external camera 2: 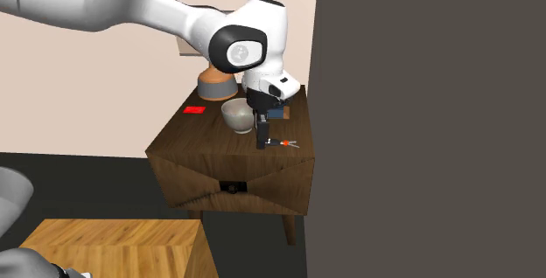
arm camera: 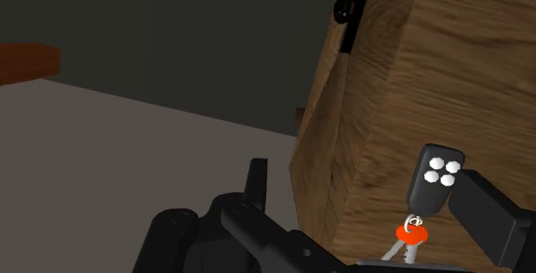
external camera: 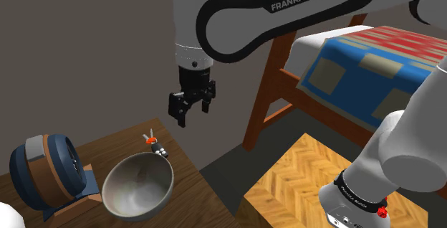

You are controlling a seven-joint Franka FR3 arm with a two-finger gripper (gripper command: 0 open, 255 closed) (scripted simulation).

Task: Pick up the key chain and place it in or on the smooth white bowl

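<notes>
Black-fobbed key chain (arm camera: 427,203) bears orange tag, silver keys.

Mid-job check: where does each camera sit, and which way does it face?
Shoulder view: beside the stand, looking down at table, bowl, key chain; arm and open end effector show.
Second exterior view: facing the table's front; arm shows at upper left.
Wrist view: rides the end effector, facing the table's edge; fingers show.
All share the key chain.
</notes>
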